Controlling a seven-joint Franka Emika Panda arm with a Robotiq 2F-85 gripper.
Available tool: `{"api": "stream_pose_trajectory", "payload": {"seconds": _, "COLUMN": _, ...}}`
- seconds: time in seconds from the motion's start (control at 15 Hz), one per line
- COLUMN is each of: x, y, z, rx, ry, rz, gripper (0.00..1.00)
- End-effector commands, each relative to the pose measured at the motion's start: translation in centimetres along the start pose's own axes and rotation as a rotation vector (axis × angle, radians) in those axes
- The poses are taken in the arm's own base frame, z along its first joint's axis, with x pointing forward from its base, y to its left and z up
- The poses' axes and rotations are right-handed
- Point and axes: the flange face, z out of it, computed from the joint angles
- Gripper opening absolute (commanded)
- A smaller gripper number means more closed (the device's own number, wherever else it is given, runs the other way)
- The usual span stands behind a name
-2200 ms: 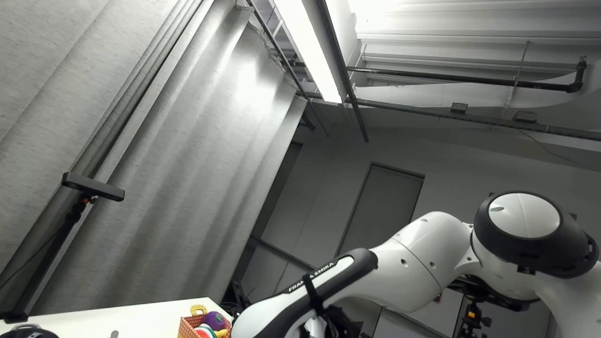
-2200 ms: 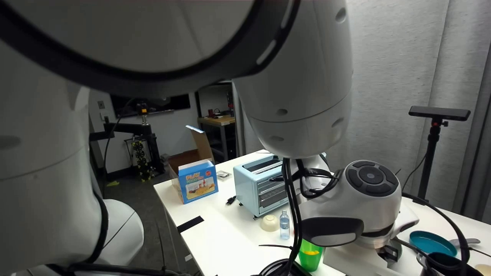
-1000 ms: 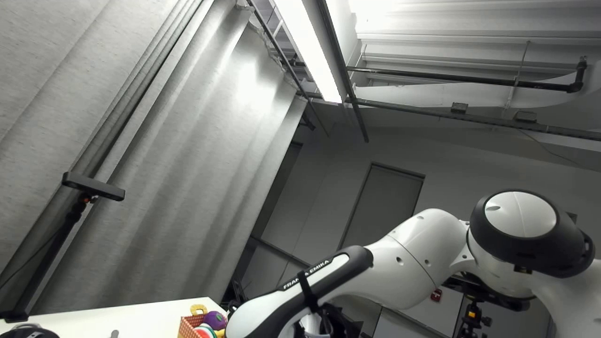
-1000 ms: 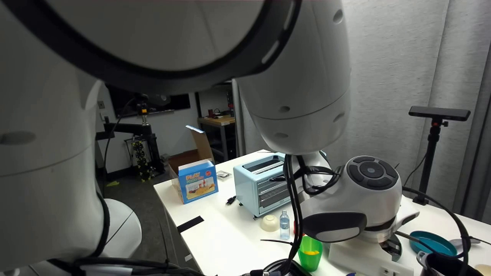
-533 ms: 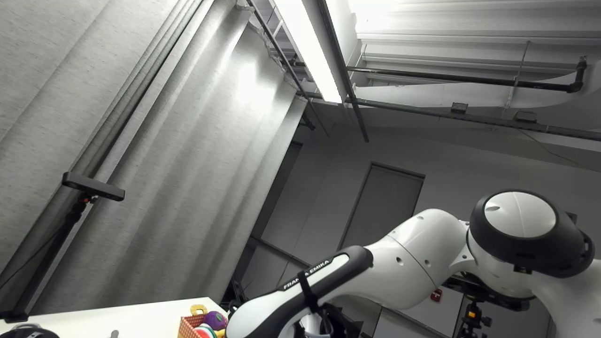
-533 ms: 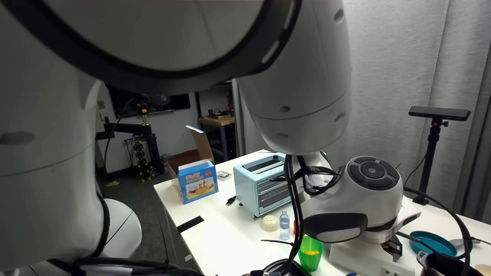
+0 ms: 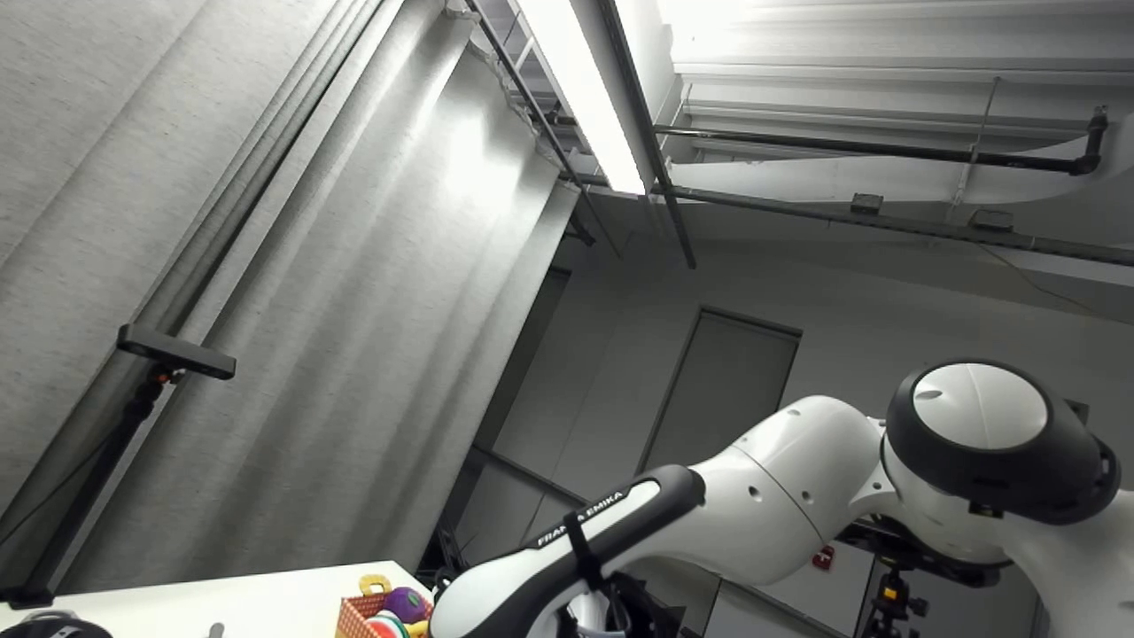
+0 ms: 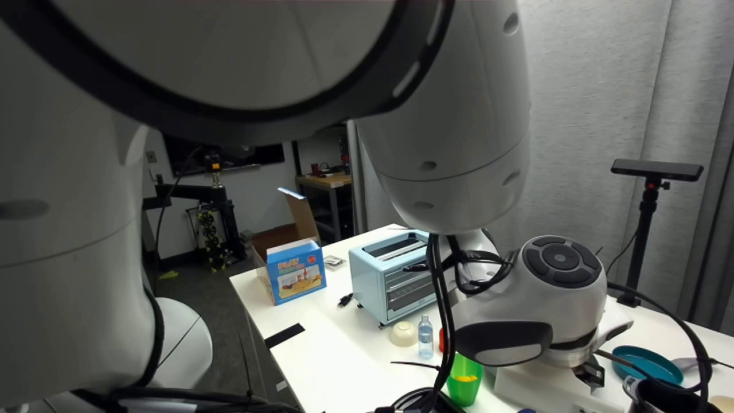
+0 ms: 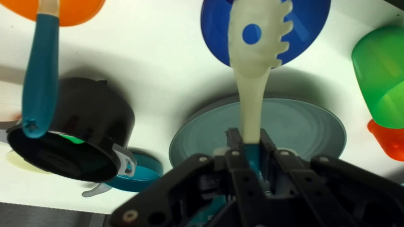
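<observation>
In the wrist view my gripper is shut on a pasta server, a cream toothed head with one hole on a blue handle. The fingers clasp the handle just where it meets the cream neck. Behind the server, a grey-green plate lies under the fingers, and a blue dish shows behind the head. How high the server hangs above them I cannot tell. An exterior view shows the gripper only in part, low over the table; its grip is hidden there.
Around the plate stand a black pot, a teal pan, a teal-handled utensil over an orange dish, and a green cup. A toaster, a bottle and a toy basket are farther off.
Compared with about two seconds ago, the arm has shifted a little to the right in an exterior view. Over the last half second it has barely moved.
</observation>
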Motion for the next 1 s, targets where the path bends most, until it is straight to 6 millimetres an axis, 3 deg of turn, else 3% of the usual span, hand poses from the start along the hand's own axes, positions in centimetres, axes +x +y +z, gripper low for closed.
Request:
{"api": "stream_pose_trajectory", "payload": {"seconds": 0.0, "x": -0.13, "y": 0.41, "z": 0.04, "rx": 0.004, "ry": 0.007, "rz": -0.016, "gripper": 0.13}}
{"api": "stream_pose_trajectory", "payload": {"seconds": 0.07, "x": -0.16, "y": 0.26, "z": 0.13, "rx": 0.004, "ry": 0.005, "rz": -0.017, "gripper": 0.40}}
{"api": "stream_pose_trajectory", "payload": {"seconds": 0.2, "x": -0.20, "y": 0.15, "z": 0.18, "rx": 0.006, "ry": 0.000, "rz": -0.017, "gripper": 0.48}}
{"api": "stream_pose_trajectory", "payload": {"seconds": 0.6, "x": -0.28, "y": 0.02, "z": 0.29, "rx": 0.009, "ry": -0.005, "rz": -0.015, "gripper": 0.94}}
{"api": "stream_pose_trajectory", "payload": {"seconds": 0.67, "x": -0.25, "y": -0.02, "z": 0.22, "rx": 0.008, "ry": -0.005, "rz": -0.015, "gripper": 0.99}}
{"api": "stream_pose_trajectory", "payload": {"seconds": 0.93, "x": -0.05, "y": -0.47, "z": -0.39, "rx": 0.001, "ry": -0.009, "rz": -0.024, "gripper": 1.00}}
